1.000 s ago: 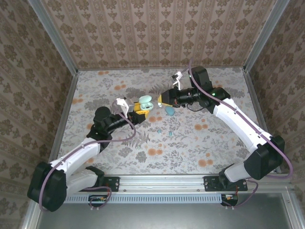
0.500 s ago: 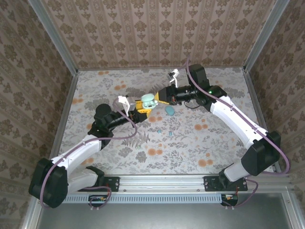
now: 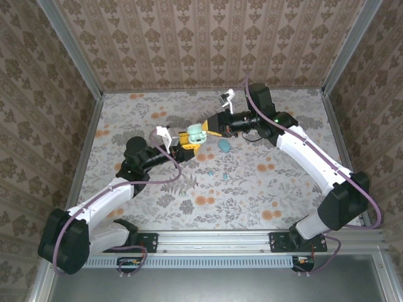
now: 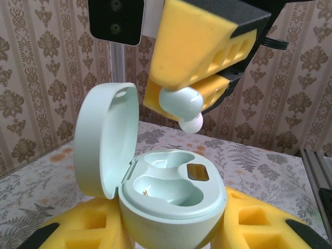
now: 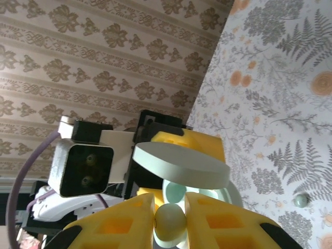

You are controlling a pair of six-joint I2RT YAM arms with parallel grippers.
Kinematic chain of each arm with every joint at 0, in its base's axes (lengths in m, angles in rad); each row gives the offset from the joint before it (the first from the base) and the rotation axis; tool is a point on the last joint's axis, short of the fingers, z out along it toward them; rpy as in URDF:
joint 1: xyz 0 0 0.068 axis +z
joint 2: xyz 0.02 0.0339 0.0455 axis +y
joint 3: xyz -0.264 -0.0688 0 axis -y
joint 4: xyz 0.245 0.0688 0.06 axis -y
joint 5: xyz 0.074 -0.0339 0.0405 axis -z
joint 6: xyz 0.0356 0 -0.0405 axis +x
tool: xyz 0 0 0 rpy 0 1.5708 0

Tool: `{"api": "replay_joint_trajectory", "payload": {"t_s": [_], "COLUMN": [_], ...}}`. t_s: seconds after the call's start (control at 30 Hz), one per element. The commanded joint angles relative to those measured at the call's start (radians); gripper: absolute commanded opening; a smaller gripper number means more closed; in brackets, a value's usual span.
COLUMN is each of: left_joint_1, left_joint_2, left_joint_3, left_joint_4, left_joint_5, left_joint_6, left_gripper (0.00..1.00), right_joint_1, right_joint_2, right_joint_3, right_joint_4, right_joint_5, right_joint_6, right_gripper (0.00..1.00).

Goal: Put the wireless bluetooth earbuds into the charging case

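Holding the charging case [image 4: 171,199] between my left fingers [image 4: 254,218], which are pressed in on its lower body. The lid [image 4: 104,140] stands open, and both wells [image 4: 161,181] face up and look empty.

My right fingers [image 4: 197,57] pinch one pale earbud [image 4: 181,106]. It hangs just above the case mouth, clear of the rim and close beside the lid.

Step in hand, by my assessment, is seating this earbud.

- Keep my left fingers motionless.
- Line the rounded tip up over one well before descending.
- Come down straight, staying off the lid edge.
- Ease my right fingers apart only once the earbud sits flush.

A skewed entry would likely wedge it on the divider between the wells.

Limits of inspection:

- The foam of my right fingers covers part of the earbud, so I cannot tell which well it suits.
- The case bottom is cut off below my left fingers.
- From my right wrist the lid [image 5: 181,163] screens the wells.
- A small greenish piece [image 5: 301,200] lies on the table [image 5: 290,78] well aside of my right fingers, too small to identify.
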Motion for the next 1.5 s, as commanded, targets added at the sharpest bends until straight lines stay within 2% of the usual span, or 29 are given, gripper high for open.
{"api": "replay_joint_trajectory", "payload": {"t_s": [0.0, 0.3, 0.43, 0.53, 0.6, 0.77, 1.07, 1.47], "left_joint_1": [-0.009, -0.010, -0.008, -0.009, -0.009, -0.009, -0.010, -0.009], "left_joint_2": [-0.004, -0.018, -0.024, -0.026, -0.027, -0.035, -0.038, -0.038], "left_joint_3": [0.037, 0.035, 0.035, 0.035, 0.036, 0.036, 0.037, 0.043], "left_joint_4": [0.017, 0.007, 0.004, 0.004, 0.004, 0.004, 0.000, 0.005], "left_joint_5": [0.024, 0.018, 0.017, 0.014, 0.015, 0.023, 0.047, 0.044], "left_joint_6": [0.024, 0.030, 0.034, 0.035, 0.035, 0.036, 0.035, 0.035], "left_gripper": [0.28, 0.28, 0.28, 0.28, 0.28, 0.28, 0.28, 0.28], "right_joint_1": [0.007, 0.000, -0.010, -0.014, -0.016, -0.017, -0.018, -0.017], "right_joint_2": [0.018, 0.045, 0.045, 0.045, 0.043, 0.028, 0.011, 0.019], "right_joint_3": [0.015, 0.001, -0.020, -0.022, -0.018, 0.025, 0.003, -0.006], "right_joint_4": [0.083, 0.176, 0.267, 0.268, 0.234, -0.008, -0.009, -0.080], "right_joint_5": [-0.088, -0.301, -0.338, -0.341, -0.325, -0.188, -0.074, -0.031], "right_joint_6": [0.063, 0.162, 0.245, 0.251, 0.223, 0.018, -0.024, -0.096], "right_gripper": [0.24, 0.24, 0.25, 0.25, 0.25, 0.24, 0.24, 0.24]}}
